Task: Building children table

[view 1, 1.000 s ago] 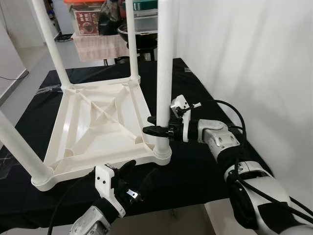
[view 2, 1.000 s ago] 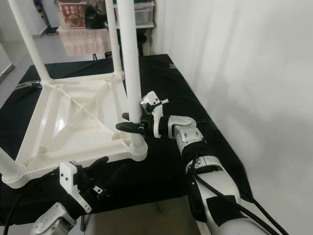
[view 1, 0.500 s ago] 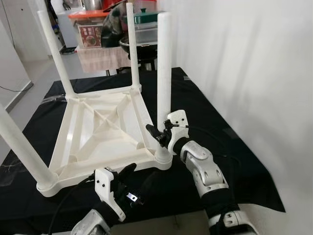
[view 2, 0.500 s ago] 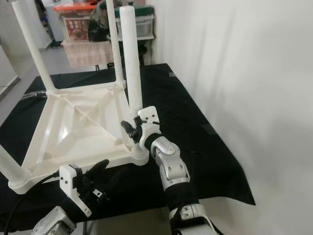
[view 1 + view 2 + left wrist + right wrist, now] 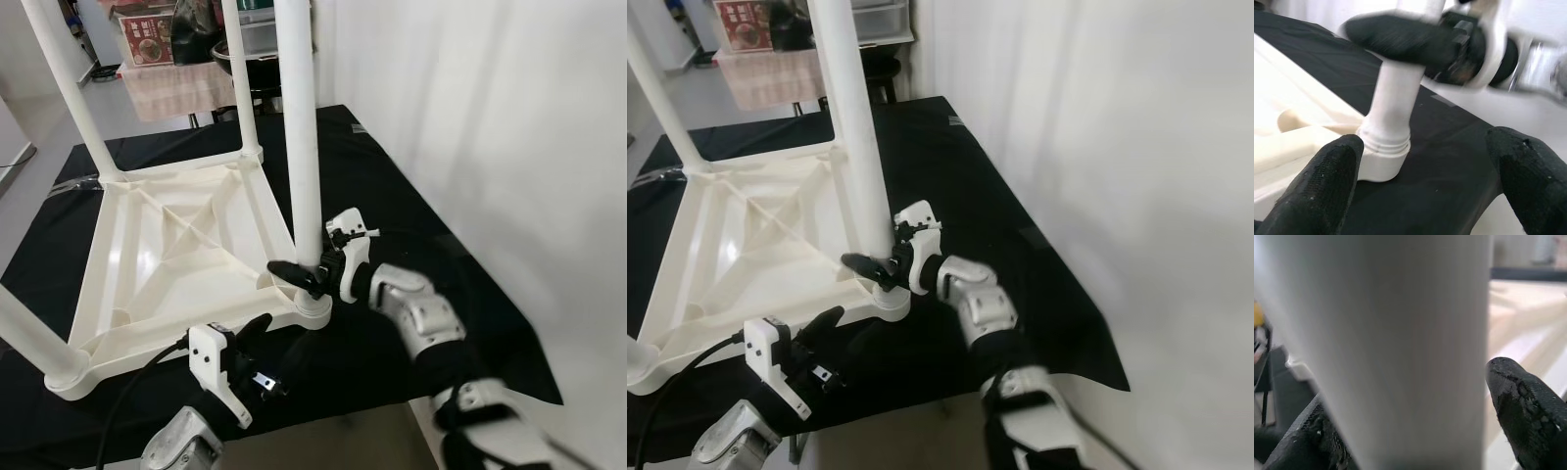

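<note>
White plastic children's table (image 5: 186,245), upside down on the black surface (image 5: 411,235), all four legs standing.
Left end effector (image 5: 257,354) hovers wide below the near-right corner socket (image 5: 313,309); right end effector (image 5: 304,277) clasps that leg (image 5: 299,147) just above it, probably seating it.

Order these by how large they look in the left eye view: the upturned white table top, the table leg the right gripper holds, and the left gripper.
1. upturned white table top
2. table leg held by the right gripper; its top is cut off
3. left gripper, though nearest the camera
</note>
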Tool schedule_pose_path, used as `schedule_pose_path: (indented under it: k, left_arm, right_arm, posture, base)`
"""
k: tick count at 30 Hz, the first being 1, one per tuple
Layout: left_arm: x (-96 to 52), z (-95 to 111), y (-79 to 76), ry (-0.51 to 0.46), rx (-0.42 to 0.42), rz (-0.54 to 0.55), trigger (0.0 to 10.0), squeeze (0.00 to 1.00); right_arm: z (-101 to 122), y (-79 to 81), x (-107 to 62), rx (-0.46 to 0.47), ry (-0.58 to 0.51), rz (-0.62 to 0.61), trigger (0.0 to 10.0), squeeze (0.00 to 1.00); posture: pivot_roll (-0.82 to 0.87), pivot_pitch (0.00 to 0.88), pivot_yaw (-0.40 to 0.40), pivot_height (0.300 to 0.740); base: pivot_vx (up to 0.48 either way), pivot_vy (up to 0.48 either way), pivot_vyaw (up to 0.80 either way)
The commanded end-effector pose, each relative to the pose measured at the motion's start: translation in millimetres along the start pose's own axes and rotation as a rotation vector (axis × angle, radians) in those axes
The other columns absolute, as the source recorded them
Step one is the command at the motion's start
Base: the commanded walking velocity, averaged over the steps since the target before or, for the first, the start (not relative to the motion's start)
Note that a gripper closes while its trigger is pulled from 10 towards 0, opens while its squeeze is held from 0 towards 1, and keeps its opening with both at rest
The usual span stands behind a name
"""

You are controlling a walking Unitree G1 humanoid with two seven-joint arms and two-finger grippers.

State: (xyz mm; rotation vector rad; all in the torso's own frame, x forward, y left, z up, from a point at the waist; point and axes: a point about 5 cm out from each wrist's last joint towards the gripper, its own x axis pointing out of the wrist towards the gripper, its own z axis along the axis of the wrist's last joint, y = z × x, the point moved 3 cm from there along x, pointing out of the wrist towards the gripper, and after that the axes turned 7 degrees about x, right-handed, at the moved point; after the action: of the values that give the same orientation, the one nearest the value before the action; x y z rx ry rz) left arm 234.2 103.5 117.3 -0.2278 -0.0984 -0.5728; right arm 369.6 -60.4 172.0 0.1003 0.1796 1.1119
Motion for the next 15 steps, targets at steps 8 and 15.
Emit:
schedule_pose_path:
  k: [8,15]
  left_arm:
    - [-1.1,-3,0.6,0.007,0.000,0.013,10.0,0.00]
    - [-1.3,-3,-1.9,0.007,0.005,0.011,10.0,0.00]
  right_arm:
    - [-6,-1.8,-3.3,0.010,0.055,0.116,10.0,0.00]
    - [-3,-9.0,-7.5,0.066,0.069,0.163,0.0,0.00]
  posture:
    - [0.02,0.000,-0.003,0.740]
    - [0.02,0.000,-0.004,0.740]
  base:
    - [0.000,0.000,0.00]
    - [0.000,0.000,0.00]
